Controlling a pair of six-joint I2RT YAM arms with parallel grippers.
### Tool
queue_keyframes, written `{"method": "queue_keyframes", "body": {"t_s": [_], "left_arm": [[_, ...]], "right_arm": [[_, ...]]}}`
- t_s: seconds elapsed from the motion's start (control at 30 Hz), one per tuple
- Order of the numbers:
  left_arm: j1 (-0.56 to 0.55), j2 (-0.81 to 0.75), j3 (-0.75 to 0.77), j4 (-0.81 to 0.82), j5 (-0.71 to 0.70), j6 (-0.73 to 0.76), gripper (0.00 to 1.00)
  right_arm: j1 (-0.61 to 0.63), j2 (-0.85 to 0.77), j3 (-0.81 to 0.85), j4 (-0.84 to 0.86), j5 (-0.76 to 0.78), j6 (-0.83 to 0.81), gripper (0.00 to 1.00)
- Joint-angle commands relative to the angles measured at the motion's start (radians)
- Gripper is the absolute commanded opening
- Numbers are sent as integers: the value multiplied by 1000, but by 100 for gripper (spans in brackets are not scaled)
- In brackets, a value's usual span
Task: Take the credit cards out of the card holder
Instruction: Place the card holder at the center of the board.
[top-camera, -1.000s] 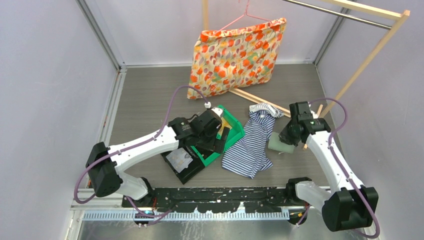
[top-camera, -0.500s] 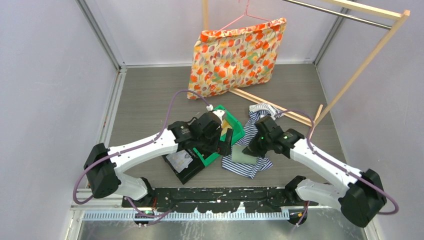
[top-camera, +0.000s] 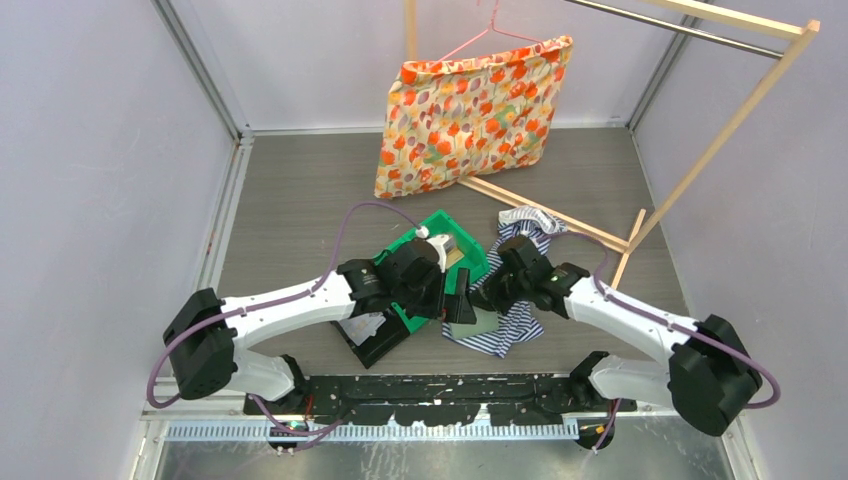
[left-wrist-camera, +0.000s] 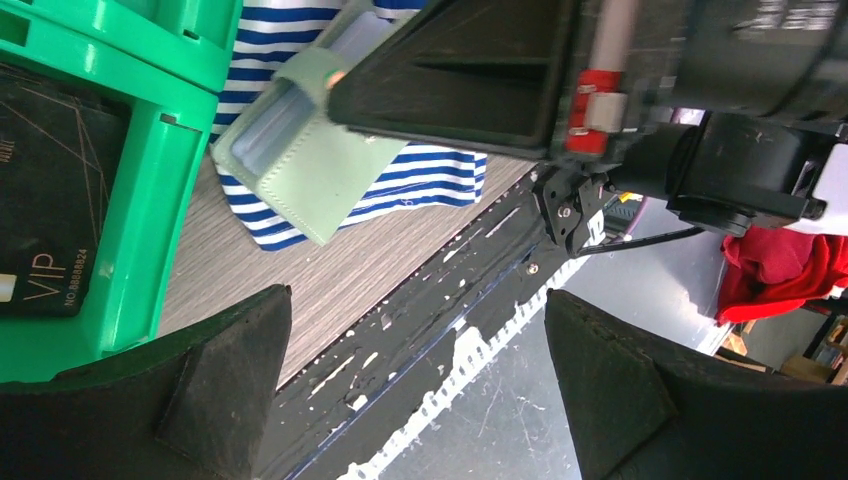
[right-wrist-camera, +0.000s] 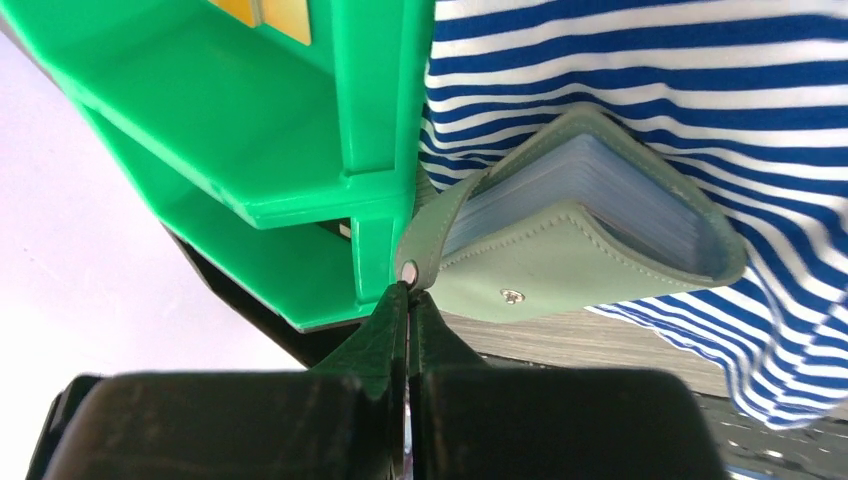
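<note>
The card holder (right-wrist-camera: 560, 270), a sage-green wallet, hangs half open over the striped shirt from its snap tab. My right gripper (right-wrist-camera: 408, 290) is shut on that tab. Pale stacked sleeves show between its covers; I cannot make out cards in them. From above the card holder (top-camera: 488, 322) lies between both wrists. My left gripper (left-wrist-camera: 420, 390) is open and empty, a little way from the card holder (left-wrist-camera: 310, 165), above the table. A greyish card (top-camera: 360, 325) lies on the black tray. A dark card printed VIP (left-wrist-camera: 45, 210) lies in the green bin.
The green plastic bin (top-camera: 475, 262) sits just left of the wallet, partly on the black tray (top-camera: 385, 345). A blue-striped shirt (top-camera: 520, 300) lies under the wallet. A floral bag (top-camera: 470, 110) and a wooden rack (top-camera: 720, 140) stand at the back.
My right arm carried the card holder left, from the table right of the shirt to beside the green bin. My left gripper, still open, shifted nearer and right, towards it.
</note>
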Motion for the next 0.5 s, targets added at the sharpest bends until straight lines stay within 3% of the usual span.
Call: {"method": "queue_keyframes", "body": {"t_s": [0.0,0.03,0.1,0.23,0.37,0.47], "left_arm": [[-4,-22,23,20,-39,21,99],[-4,-21,30,-4,-56,34,99],[-4,-17,54,-59,-78,63,99],[-4,-8,89,-116,-85,90,99],[-4,-6,102,-130,-81,94,99],[-4,-6,108,-155,-125,67,99]], "right_arm": [[-35,-88,91,-120,70,-153,1],[-38,-85,121,-166,92,-218,4],[-43,-70,194,-281,143,-328,34],[-57,-89,257,-399,263,-473,60],[-172,-117,228,-435,267,-570,61],[-277,-86,197,-427,173,-643,59]]}}
